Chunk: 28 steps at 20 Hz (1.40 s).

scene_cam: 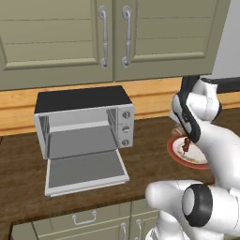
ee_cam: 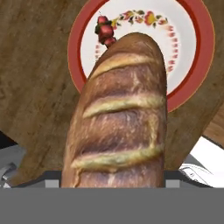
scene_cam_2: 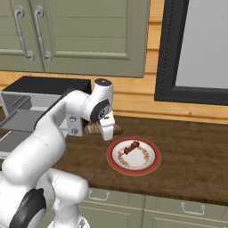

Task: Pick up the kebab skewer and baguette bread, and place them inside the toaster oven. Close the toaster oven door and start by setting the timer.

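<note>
Baguette bread (ee_cam: pixel 120 118) pinched in the fingers, long axis toward the plate (ee_cam: pixel 192 65) (kebab skewer (ee_cam: pixel 105 31) there).

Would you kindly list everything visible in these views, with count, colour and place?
toaster oven: one, silver-grey with black top, on the counter at the left.
toaster oven door: one, silver-framed, dropped open flat in front of the oven.
knobs: three, silver, stacked on the oven's right panel.
plate: one, white with red rim, on the counter right of the oven.
kebab skewer: one, dark red-brown, lying on the plate.
baguette bread: one, tan-brown, held above the counter beside the plate.
counter: one, dark wood.
cabinets: olive-green, above and below the counter.
gripper: one, white arm; its jaws are closed on the bread.
</note>
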Motion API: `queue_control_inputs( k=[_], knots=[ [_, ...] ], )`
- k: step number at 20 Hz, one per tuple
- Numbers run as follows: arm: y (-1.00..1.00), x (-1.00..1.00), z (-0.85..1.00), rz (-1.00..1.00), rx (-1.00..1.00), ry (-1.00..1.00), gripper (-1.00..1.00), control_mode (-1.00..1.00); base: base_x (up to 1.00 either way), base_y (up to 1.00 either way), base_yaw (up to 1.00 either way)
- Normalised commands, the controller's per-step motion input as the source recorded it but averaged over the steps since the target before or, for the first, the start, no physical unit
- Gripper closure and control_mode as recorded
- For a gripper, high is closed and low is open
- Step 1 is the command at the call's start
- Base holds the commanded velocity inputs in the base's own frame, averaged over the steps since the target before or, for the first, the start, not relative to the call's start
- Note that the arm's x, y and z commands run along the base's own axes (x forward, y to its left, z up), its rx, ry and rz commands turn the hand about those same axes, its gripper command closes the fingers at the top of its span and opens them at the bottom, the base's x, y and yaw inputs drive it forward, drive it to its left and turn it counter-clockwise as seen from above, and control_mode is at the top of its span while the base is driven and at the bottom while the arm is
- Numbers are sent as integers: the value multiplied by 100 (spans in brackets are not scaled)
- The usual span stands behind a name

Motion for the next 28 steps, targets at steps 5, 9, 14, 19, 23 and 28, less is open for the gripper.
queue_control_inputs(
  k=[5, 9, 14, 19, 23, 28],
  knots=[
    [100, -1, 18, -29, 0, -18, 100, -100, 0, 0, 0],
    [96, -1, 15, -16, 0, -15, 100, -100, 0, 0, 0],
    [100, 0, 2, -9, 0, -10, 100, -100, 0, 0, 0],
    [96, 15, 1, 0, 0, -3, 100, -100, 0, 0, 0],
    [76, 11, 26, 0, 0, -2, 100, -100, 0, 0, 0],
    [70, 28, 32, 0, 0, 0, 100, -100, 0, 0, 0]
  ],
)
